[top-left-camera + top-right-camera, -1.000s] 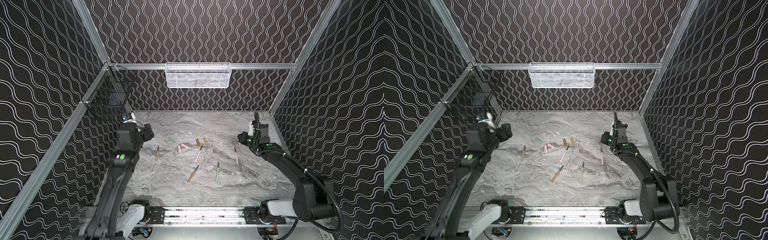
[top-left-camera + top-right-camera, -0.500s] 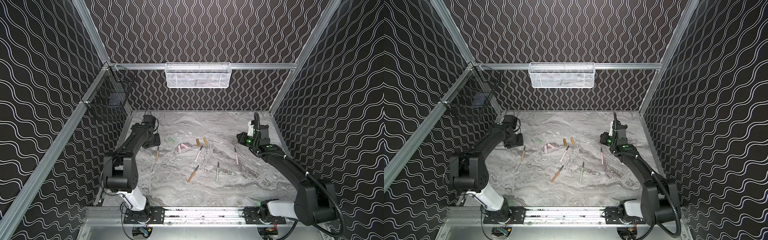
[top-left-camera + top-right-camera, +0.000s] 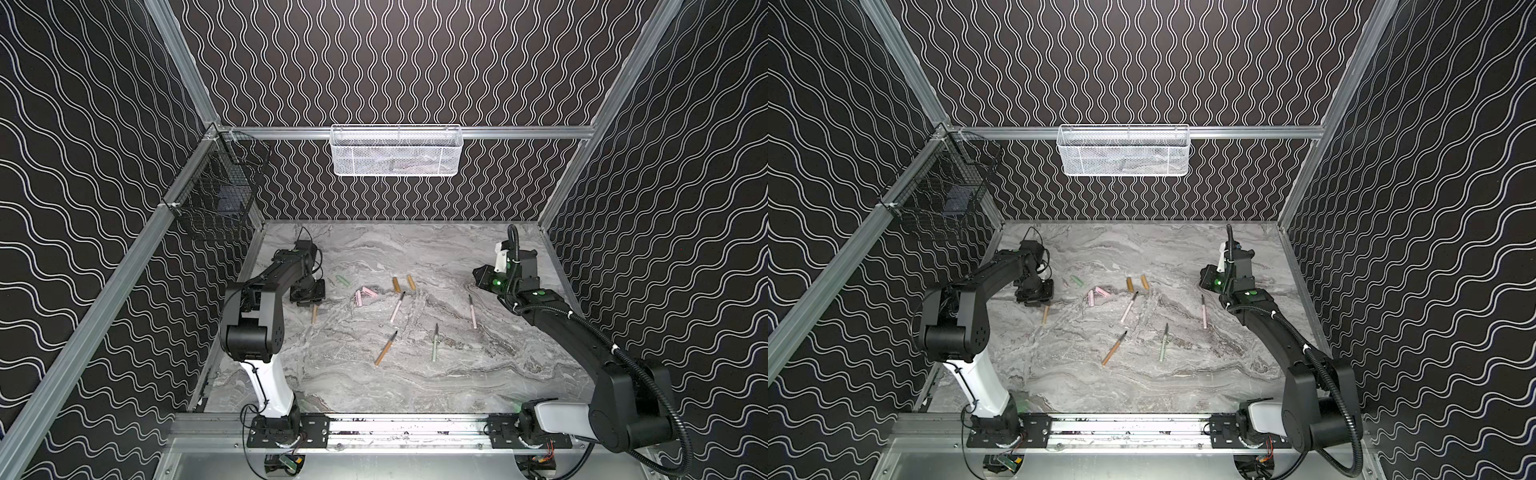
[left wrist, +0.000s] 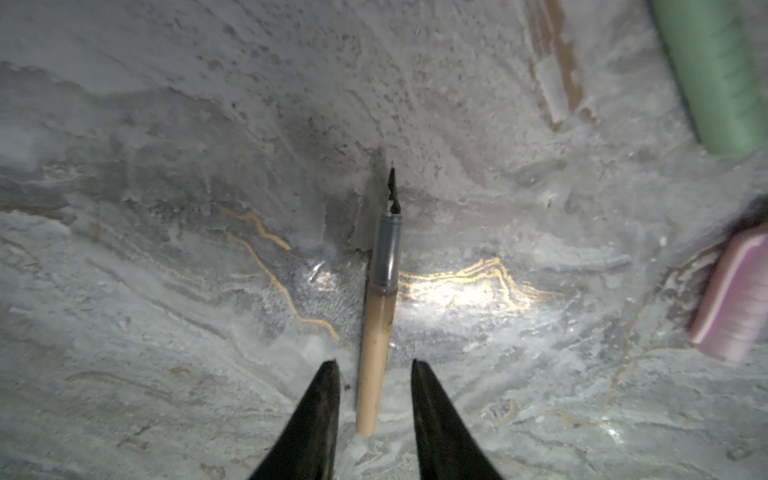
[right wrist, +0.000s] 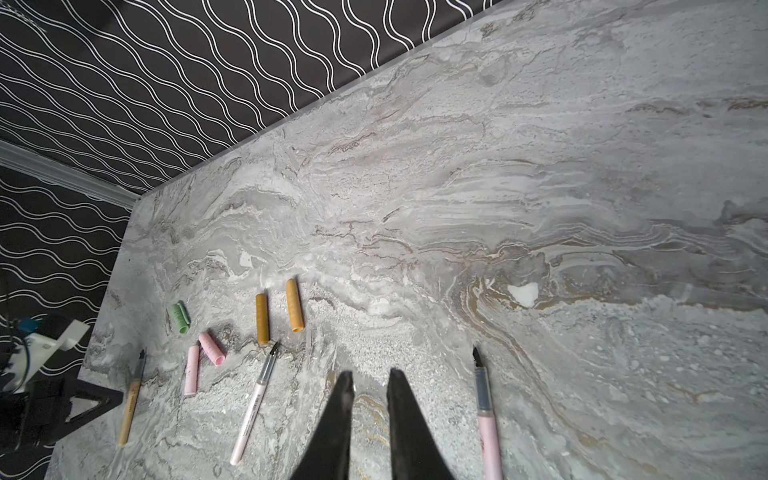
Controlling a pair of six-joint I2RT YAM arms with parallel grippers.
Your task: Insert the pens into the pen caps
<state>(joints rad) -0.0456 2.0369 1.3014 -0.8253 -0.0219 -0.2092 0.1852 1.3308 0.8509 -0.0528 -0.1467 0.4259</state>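
Since a second ago the left arm has swung down from a raised pose, and the left gripper point(image 4: 374, 366) now hangs low over the tan pen point(image 4: 379, 307) on the left of the table point(image 3: 415, 386). In the left wrist view its two dark, tapered jaws stand apart on either side of the pen's blunt rear end. A sliver of table shows on each side, so neither jaw touches it. The pen lies flat, with a smooth tan barrel, a grey translucent collar and a thin black pointed tip aimed away from the jaws. The table has a grey marble pattern with gold veins. Nearby lie a ribbed green cap point(image 4: 719, 75) and what seems a ribbed pink cap point(image 4: 735, 299), both blurred. The right gripper point(image 5: 370, 376) hovers at the table's right beside a pink pen point(image 5: 484, 399), jaws only slightly apart and holding nothing.
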